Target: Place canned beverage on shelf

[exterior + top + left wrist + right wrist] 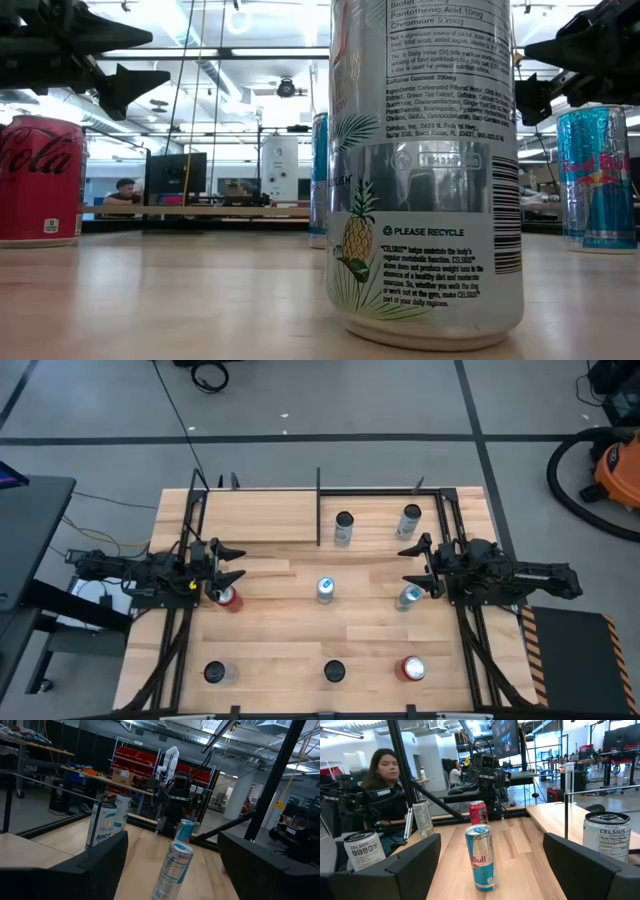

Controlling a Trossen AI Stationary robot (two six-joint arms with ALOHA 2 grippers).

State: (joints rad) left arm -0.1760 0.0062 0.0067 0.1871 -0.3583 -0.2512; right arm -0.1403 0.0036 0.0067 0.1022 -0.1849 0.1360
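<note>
Several drink cans stand upright on their bases on the wooden tabletop. The shelf [260, 517], a pale board between thin black uprights, sits at the far left with nothing on it. My left gripper [240, 562] hovers open at the table's left side, just beyond a red cola can [228, 598]. My right gripper [403, 566] hovers open at the right side, just beyond a blue-and-silver can [408, 597]. A second blue-and-silver can [481, 856] stands at the table's middle, between the two grippers. Neither gripper touches a can.
Two silver cans [344, 528] [409, 520] stand at the far side, right of the shelf board. Three more cans stand along the near edge: [213, 673], [334, 673] and a red one [412, 669]. A person [382, 775] sits beyond the table's left side.
</note>
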